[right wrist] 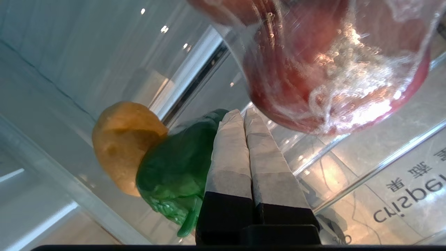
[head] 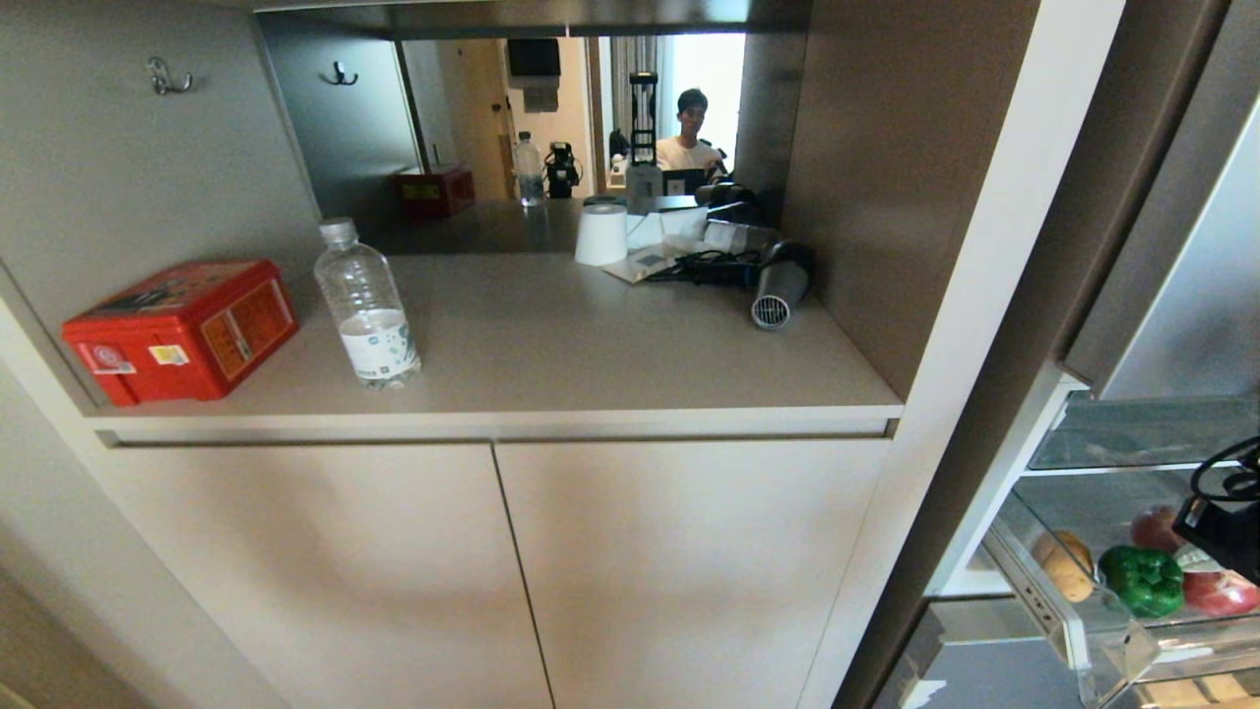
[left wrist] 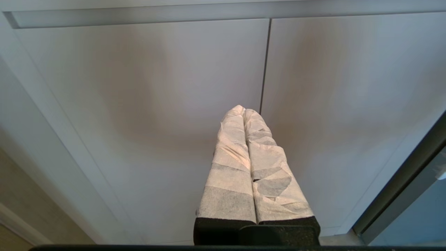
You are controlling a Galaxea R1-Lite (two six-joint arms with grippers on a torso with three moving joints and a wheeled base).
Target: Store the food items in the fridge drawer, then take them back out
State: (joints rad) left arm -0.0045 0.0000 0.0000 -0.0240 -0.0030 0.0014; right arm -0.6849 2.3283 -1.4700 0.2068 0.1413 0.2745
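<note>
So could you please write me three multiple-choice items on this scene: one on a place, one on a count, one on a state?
1. Where is the pepper?
A. On the counter
B. In the drawer, beside the potato
C. In the right gripper

2. How many bottles stand on the counter, reflections aside?
A. One
B. Two
C. Three

3. How is the left gripper?
A. Open
B. Shut on the potato
C. Shut, empty

Answers: 1 B, it lies in the clear bin against the potato; 2 A, one stands by the red box; 3 C, its fingers meet with nothing between.

Each tool (right wrist: 244, 113) has two long fingers (left wrist: 231, 167) wrapped in whitish tape on black bases, with black cables behind
</note>
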